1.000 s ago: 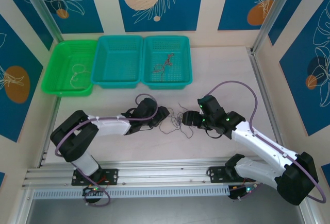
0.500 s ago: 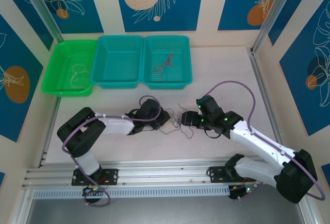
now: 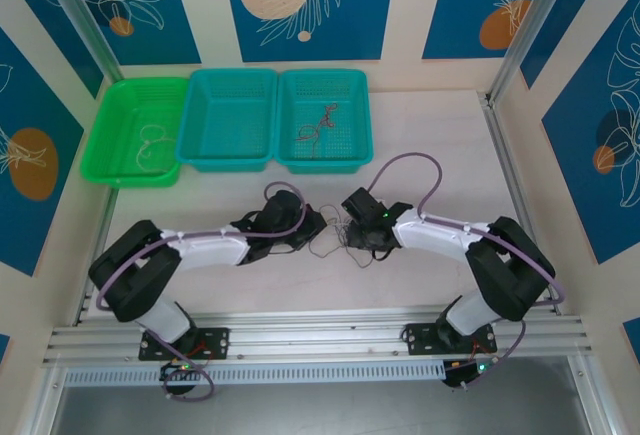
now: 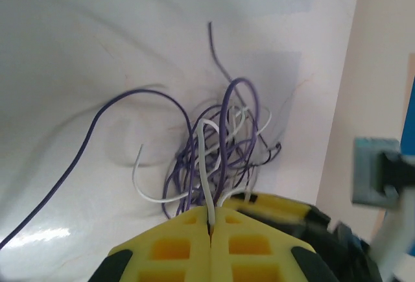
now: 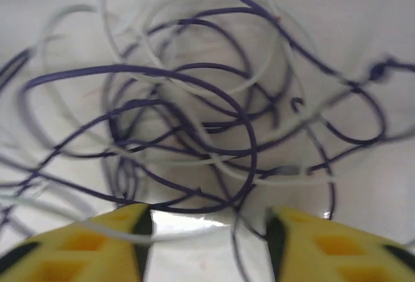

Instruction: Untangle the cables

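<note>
A loose tangle of thin purple and white cables (image 3: 336,239) lies on the white table between both arms. From the left, my left gripper (image 3: 320,227) reaches its edge. In the left wrist view this gripper (image 4: 212,212) is shut on one white wire (image 4: 204,165) that rises out of the tangle (image 4: 224,146). My right gripper (image 3: 351,233) comes in from the right, and its yellow fingers (image 4: 279,205) sit at the heap's right edge. In the right wrist view my right gripper (image 5: 207,236) stands open, with purple and white loops (image 5: 194,133) just ahead and strands crossing the gap.
Three baskets stand at the back: a green one (image 3: 125,115) with a whitish wire (image 3: 150,147), a bare teal one (image 3: 230,115), and a teal one (image 3: 345,105) with a reddish-brown wire (image 3: 318,125). A metal rail (image 3: 320,327) runs along the near edge.
My left gripper has shut on the white wire at the tangle's left edge. The right arm swung left up to the tangle, and its jaws have narrowed.
</note>
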Controlling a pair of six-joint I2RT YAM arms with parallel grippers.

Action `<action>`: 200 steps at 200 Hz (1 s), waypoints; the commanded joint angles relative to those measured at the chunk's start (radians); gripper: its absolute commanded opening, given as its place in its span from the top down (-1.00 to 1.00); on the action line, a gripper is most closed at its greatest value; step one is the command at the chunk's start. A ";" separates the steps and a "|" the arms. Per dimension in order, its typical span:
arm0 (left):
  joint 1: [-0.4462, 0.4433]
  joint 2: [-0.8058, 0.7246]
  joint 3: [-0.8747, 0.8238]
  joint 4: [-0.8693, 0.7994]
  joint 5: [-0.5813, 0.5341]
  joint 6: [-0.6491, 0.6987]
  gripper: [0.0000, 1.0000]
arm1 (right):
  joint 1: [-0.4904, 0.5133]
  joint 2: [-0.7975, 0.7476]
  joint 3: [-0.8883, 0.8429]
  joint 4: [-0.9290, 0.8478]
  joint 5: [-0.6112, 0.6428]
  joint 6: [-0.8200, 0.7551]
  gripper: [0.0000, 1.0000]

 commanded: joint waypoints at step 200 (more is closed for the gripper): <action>0.267 -0.646 -0.130 -0.587 -0.074 0.453 1.00 | 0.265 0.217 0.231 0.114 -0.046 -0.396 -0.36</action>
